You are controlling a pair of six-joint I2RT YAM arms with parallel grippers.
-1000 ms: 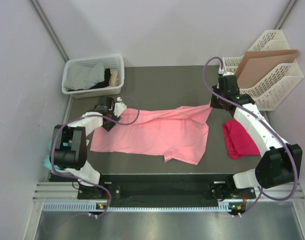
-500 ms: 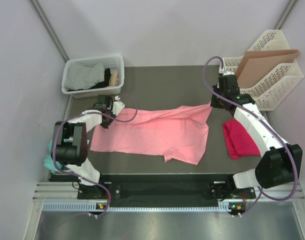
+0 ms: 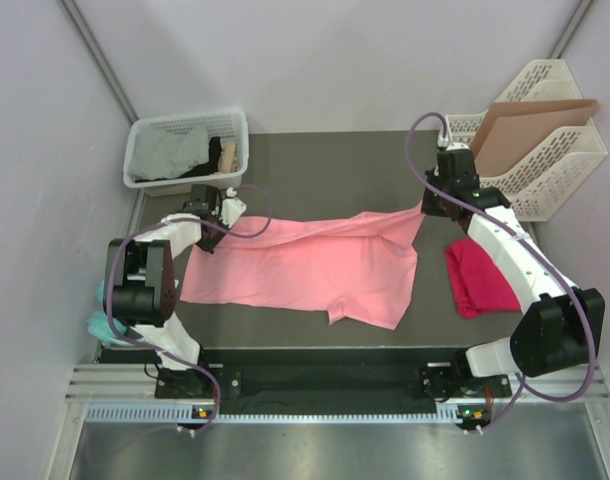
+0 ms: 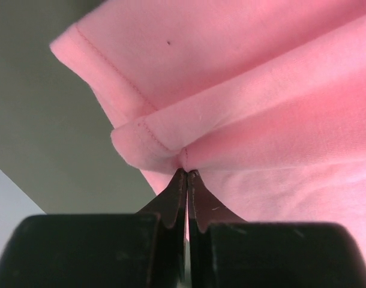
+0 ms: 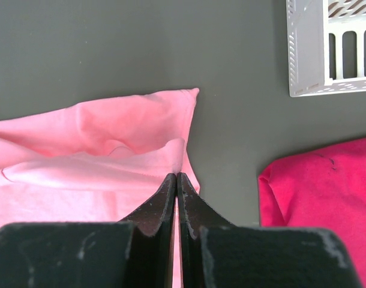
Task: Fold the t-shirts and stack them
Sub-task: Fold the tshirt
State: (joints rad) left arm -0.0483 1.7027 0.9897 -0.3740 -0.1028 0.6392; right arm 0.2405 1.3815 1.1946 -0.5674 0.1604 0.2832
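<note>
On the dark table (image 3: 325, 160): the salmon-pink t-shirt (image 3: 315, 265) lies spread across the middle, stretched between the two grippers.
Left gripper (image 4: 187, 174): fingers pressed together, clamped on a folded bit of hem at the far left corner of the salmon-pink t-shirt.
Right gripper (image 5: 176, 176): fingers together, pinching the cloth edge at the far right corner of the same shirt, which rises a little off the table.
Magenta-red t-shirt (image 3: 477, 278): folded into a flat bundle on the table, right of the pink one and apart from it.
White basket (image 3: 190, 118): far left corner, holding grey and dark items.
White file rack (image 3: 565, 180): far right, with a brown cardboard sheet (image 3: 530, 125) standing in it.
</note>
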